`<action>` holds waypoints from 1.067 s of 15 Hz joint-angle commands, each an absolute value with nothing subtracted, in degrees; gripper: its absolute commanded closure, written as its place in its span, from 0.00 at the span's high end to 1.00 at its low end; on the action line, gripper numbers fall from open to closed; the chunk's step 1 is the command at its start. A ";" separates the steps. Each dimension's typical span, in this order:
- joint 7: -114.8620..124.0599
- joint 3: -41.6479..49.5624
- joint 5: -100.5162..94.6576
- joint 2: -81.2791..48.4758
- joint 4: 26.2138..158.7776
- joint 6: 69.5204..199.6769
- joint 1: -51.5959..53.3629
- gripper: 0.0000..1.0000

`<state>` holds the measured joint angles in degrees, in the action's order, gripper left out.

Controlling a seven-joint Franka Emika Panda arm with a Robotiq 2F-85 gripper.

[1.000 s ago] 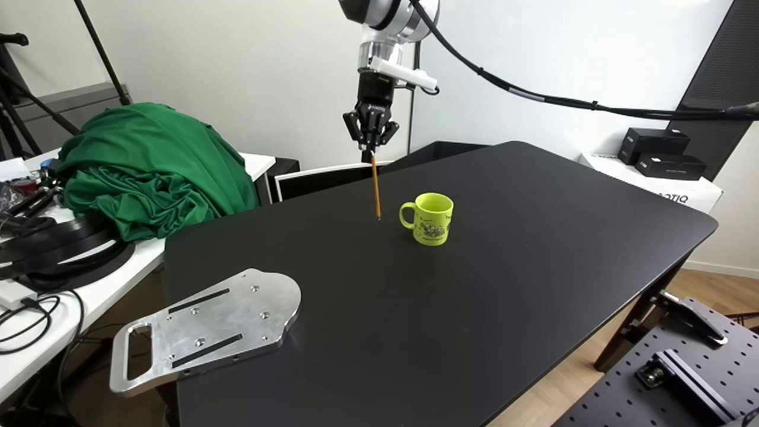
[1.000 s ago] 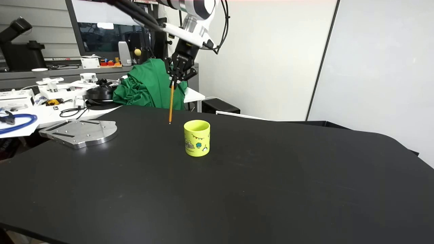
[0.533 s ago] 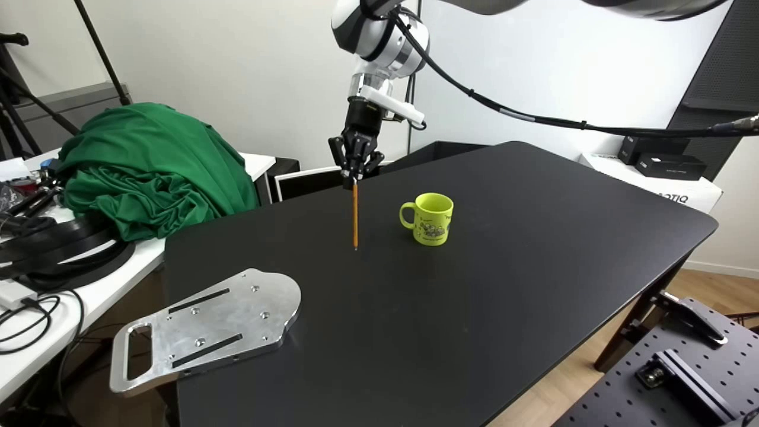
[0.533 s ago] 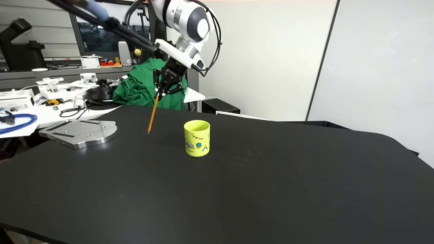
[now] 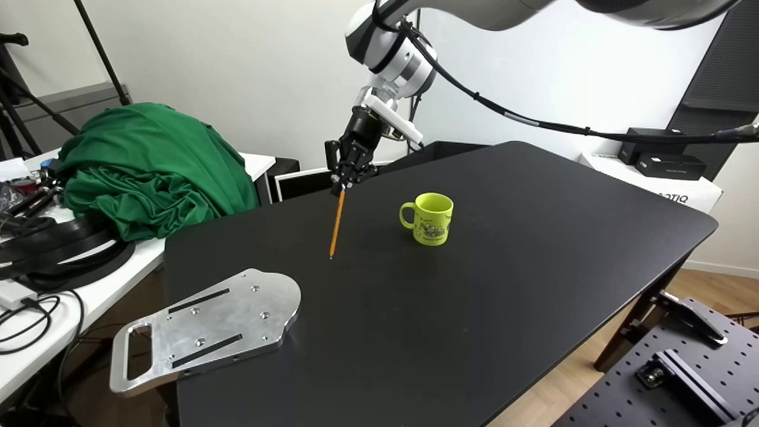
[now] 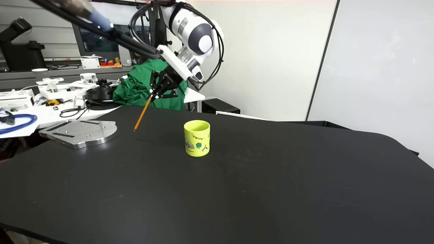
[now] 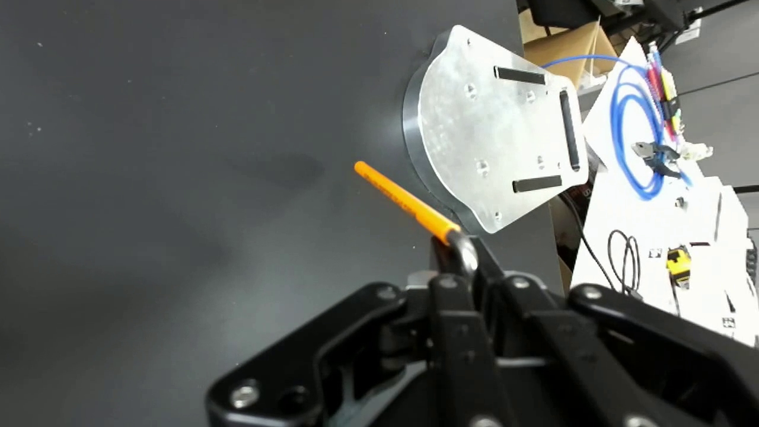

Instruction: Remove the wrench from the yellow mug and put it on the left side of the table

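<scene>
The wrench [image 5: 337, 224] is a thin orange stick with a metal end, also in view in the wrist view [image 7: 409, 203]. My gripper [image 5: 339, 185] is shut on its metal end; the hold also shows in the wrist view [image 7: 461, 254]. The wrench hangs tilted, its free tip pointing down and away from the mug, apparently a little above the black table [image 5: 474, 320]. The yellow mug [image 5: 433, 219] stands upright on the table in both exterior views [image 6: 197, 139], apart from the wrench. The mug is out of the wrist view.
A flat grey metal plate [image 5: 219, 332] lies at the table's edge, near the wrench tip in the wrist view [image 7: 486, 130]. A white desk with a green cloth [image 5: 148, 172] stands beside the table. A black cable [image 5: 533, 123] runs from the arm.
My gripper has moved down and away from the mug, toward the metal plate, with the wrench in it. The wrench has gone from nearly upright to tilted. The mug has not moved.
</scene>
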<state>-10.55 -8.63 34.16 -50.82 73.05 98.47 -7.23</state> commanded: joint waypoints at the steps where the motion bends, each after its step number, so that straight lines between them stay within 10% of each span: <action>1: -13.35 -9.16 36.85 -51.01 75.55 102.74 -7.98 0.02; 16: -12.56 -5.02 19.04 -51.31 80.84 116.02 -2.51 0.02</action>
